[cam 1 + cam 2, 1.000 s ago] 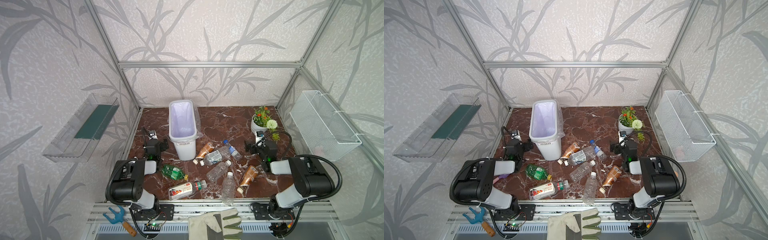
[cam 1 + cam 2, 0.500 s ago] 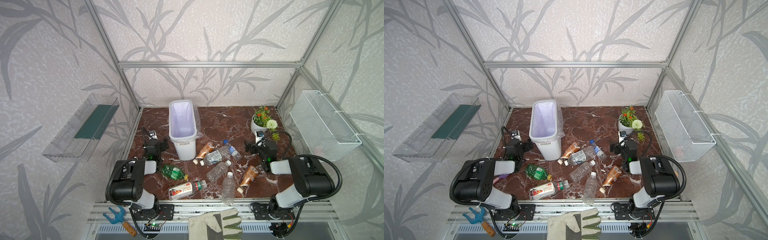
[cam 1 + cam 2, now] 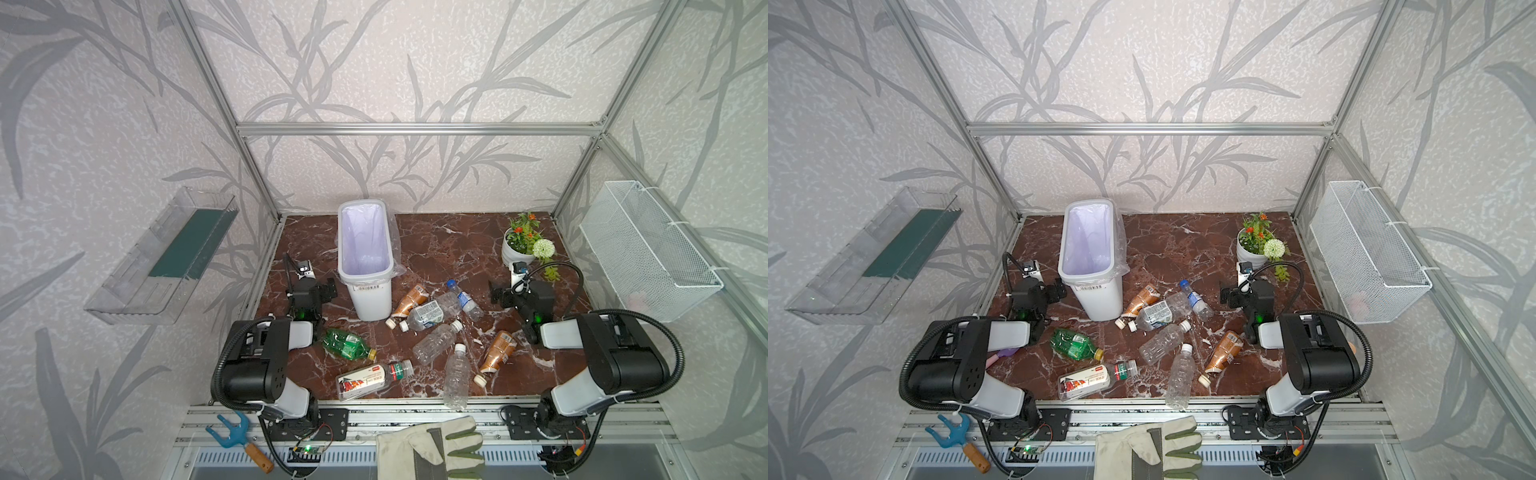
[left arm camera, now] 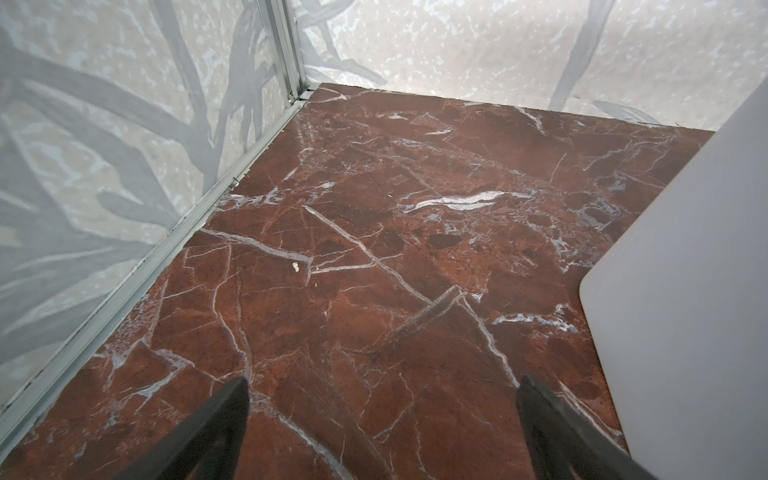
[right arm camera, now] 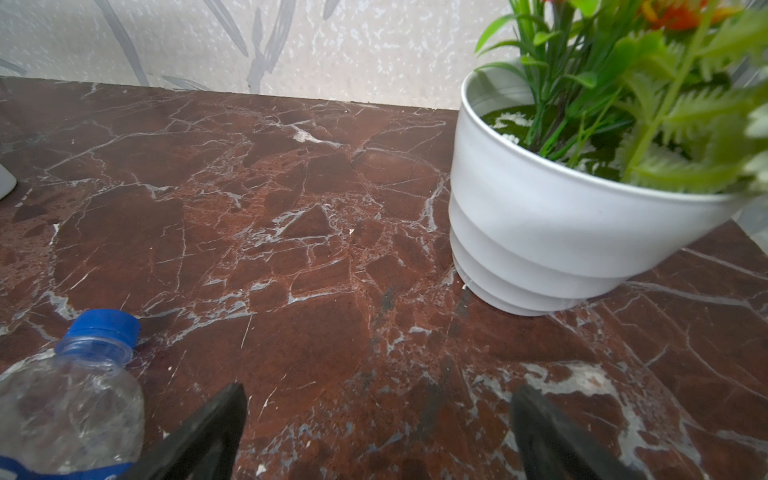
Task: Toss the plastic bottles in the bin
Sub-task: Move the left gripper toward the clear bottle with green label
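The white bin (image 3: 371,300) with a bag liner stands at the back left of the marble floor; its wall (image 4: 685,270) fills one side of the left wrist view. Several plastic bottles lie in front of it: a green one (image 3: 347,345), a red-and-white one (image 3: 370,380), two brown-labelled ones (image 3: 409,301) (image 3: 496,355), clear ones (image 3: 436,343) (image 3: 456,374) and a blue-capped one (image 3: 463,297) (image 5: 79,395). My left gripper (image 3: 312,287) (image 4: 383,386) is open and empty beside the bin. Over bare floor near the blue-capped bottle, my right gripper (image 3: 519,289) (image 5: 378,392) is also open and empty.
A white flowerpot (image 3: 513,253) (image 5: 561,232) with plants stands just behind the right gripper. A wire-mesh basket (image 3: 648,253) hangs on the right wall and a clear shelf (image 3: 166,253) on the left. A work glove (image 3: 432,449) and a blue hand fork (image 3: 232,432) lie in front.
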Tool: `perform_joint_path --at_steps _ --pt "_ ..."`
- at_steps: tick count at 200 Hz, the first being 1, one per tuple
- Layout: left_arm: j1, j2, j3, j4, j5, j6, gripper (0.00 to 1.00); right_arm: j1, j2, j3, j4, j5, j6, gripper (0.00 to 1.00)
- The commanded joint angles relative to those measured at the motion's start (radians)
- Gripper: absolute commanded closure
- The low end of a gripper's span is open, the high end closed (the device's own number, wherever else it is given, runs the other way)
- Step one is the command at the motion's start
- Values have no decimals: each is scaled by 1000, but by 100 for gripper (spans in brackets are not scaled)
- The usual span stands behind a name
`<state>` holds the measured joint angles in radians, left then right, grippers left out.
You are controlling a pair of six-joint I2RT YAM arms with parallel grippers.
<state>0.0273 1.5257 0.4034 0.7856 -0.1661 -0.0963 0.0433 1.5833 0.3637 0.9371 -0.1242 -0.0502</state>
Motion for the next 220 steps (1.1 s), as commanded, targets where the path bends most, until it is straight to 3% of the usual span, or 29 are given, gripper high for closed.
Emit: perform_joint_path --at_steps 1,19,46,69,97,119,157,185,220 --pt "2 -14 2 13 1 15 1 6 -1 18 24 -6 -6 1" --pt "5 -32 20 0 -48 -3 1 0 -5 9 38 -4 3 0" --pt "20 -235 249 -600 13 -9 1 -10 -75 9 -23 4 20 0" --pt "18 -409 296 -773 0 -9 1 -14 -182 54 -227 -9 39 1" --pt "-6 -603 315 -969 126 90 1 -13 -269 60 -328 -68 69 1" --pt "-82 -702 353 -1158 102 135 1 -11 -318 59 -387 -92 82 1" --pt "-324 -810 405 -1389 -53 128 7 -10 -336 81 -457 -100 80 1" --pt "-461 -905 446 -1427 -195 89 10 -11 -325 97 -462 -104 93 1" --pt "-557 -923 553 -1431 -266 130 14 -10 -318 118 -483 -122 97 1"
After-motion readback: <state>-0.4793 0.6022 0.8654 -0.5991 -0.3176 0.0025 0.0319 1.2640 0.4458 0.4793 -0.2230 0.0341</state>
